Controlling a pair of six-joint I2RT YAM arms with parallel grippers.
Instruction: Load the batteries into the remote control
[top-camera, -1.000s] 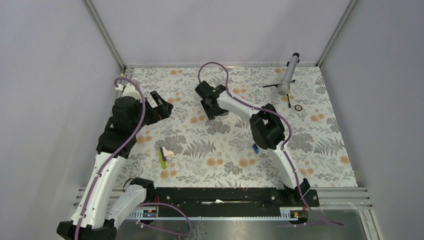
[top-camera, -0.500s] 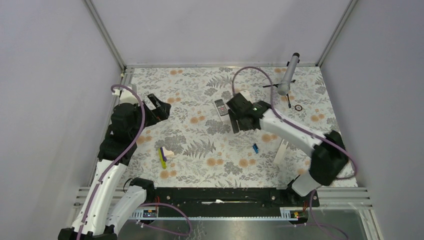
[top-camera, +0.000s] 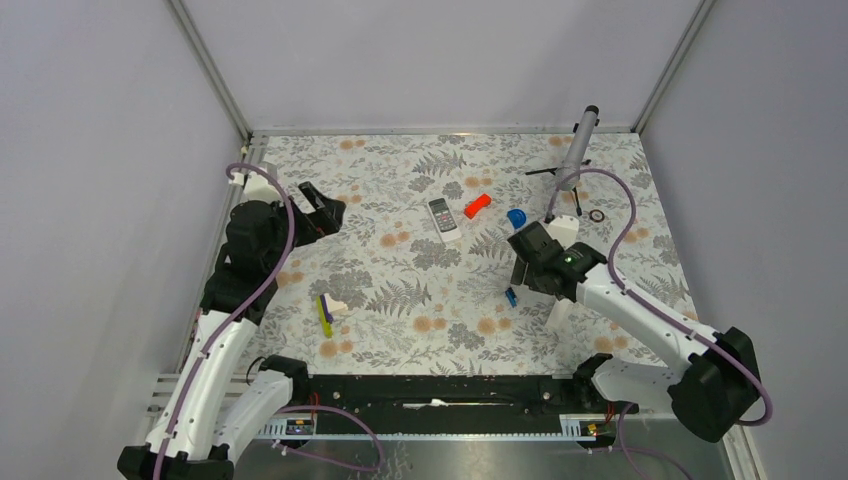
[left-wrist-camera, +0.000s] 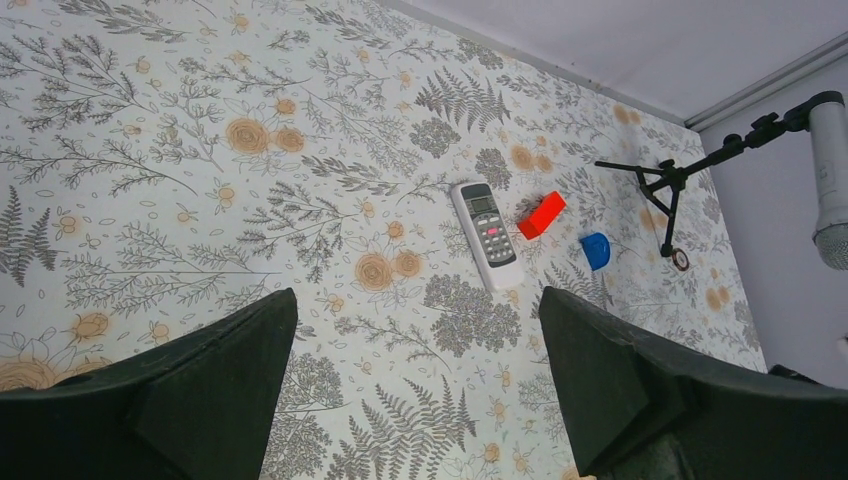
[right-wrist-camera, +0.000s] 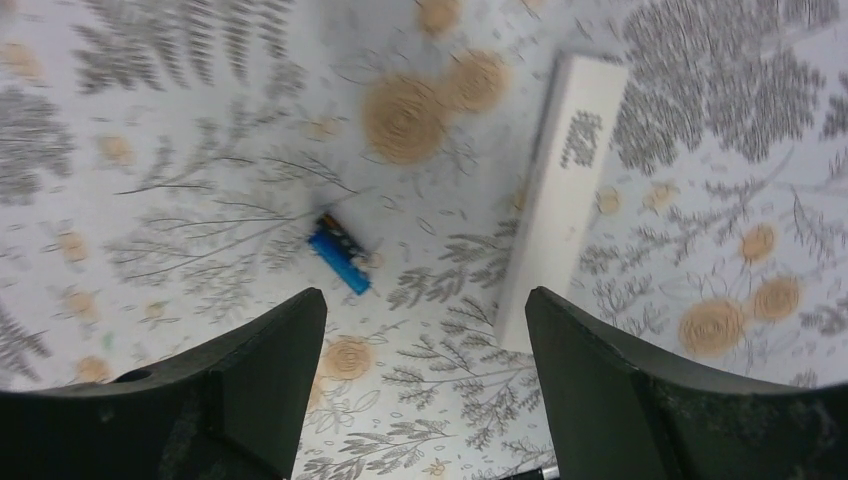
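Over on the left, the left claw is hanging above the table with its jaws standing wide apart and nothing between them. It is tilting toward the middle, so its camera is taking in the remote control, probably waiting its turn. The remote control is lying face up, display and buttons showing, well apart from both claws. That is awkward for loading, since I'd guess the battery bay is sitting underneath. Just to its right an orange-red block is lying close by, and a blue cap is sitting a little farther along. Nearer the arms, the blue battery is lying flat on the cloth with something dark at its far end. It is too blurred to say whether that is the second one. The right claw is hovering right over it, jaws spread and empty, seemingly lining up to pinch it. A white bar is lying just beside, which could be crowding the approach.
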